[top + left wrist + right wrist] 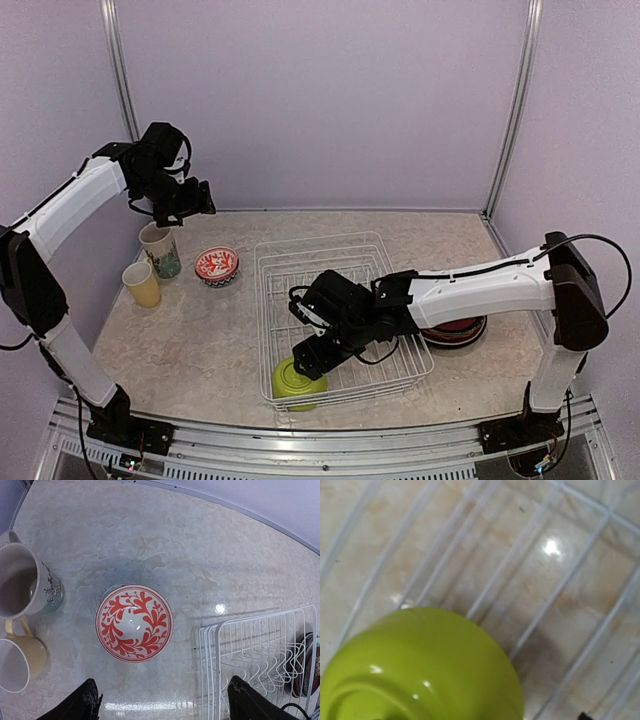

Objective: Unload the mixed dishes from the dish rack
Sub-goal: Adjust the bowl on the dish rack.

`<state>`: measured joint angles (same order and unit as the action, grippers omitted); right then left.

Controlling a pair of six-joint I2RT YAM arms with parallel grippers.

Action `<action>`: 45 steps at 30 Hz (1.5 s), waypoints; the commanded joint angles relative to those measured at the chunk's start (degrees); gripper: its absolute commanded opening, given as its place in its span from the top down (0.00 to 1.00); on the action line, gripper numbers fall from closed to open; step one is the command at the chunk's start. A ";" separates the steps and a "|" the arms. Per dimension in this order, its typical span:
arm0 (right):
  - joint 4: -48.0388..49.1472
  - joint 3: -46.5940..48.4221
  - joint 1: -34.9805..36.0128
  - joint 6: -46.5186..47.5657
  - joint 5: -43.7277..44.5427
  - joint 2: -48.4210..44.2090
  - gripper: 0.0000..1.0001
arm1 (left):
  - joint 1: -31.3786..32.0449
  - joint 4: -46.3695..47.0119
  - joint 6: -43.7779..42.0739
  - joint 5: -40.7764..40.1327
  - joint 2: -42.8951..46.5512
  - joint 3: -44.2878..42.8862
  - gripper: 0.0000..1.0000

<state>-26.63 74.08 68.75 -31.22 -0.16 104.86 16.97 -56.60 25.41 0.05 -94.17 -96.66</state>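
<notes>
Lime green bowl (pixel 298 382) sits jammed into the near-left corner of the dish rack (pixel 345 262), right against the wires, on the rack floor and looking upside down, I think. The right gripper (pixel 312 358) is down inside the rack just beside it. The wrist view is basically all bowl and wire, but the jaws are apart.

The left gripper (pixel 162 690) hangs high over the table's (pixel 200 340) left side, fingers spread wide, nothing between them. Below it is the red-white bowl (pixel 134 622), with a strip of bare tabletop between it and the rack's left wall. The cream mug (pixel 25 587) and yellow cup (pixel 20 660) stand close together by the left edge. A stack of plates (pixel 460 330) rests outside the rack's right side, partly under the right arm.
</notes>
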 commanded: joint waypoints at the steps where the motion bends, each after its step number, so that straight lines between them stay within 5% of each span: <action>1: -4.22 1.54 -0.02 -1.86 3.81 1.83 0.22 | 0.70 0.61 -0.01 3.60 -0.81 0.71 0.15; 11: -12.45 0.73 -0.53 -12.23 22.28 1.68 0.34 | 1.04 0.97 0.34 5.66 -0.74 0.93 0.14; 17: -9.32 -1.52 -1.29 -14.56 23.45 0.08 0.35 | 0.95 2.35 1.91 12.19 1.12 0.79 0.02; 25: -5.42 -3.95 -1.98 -12.98 22.76 -4.12 0.34 | 1.26 7.28 16.17 25.94 9.04 -6.19 0.01; 34: -2.69 -7.51 -2.04 -14.26 21.47 -5.72 0.34 | 1.19 29.28 39.29 39.58 14.58 -9.75 0.01; 45: -2.03 -8.65 -2.05 -16.21 23.28 -7.04 0.34 | 1.38 28.77 35.39 41.21 13.21 -14.42 0.01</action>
<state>-28.16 67.55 66.94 -45.76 21.96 99.46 18.41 -26.59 64.05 40.99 -81.06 -109.10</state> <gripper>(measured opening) 0.662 0.989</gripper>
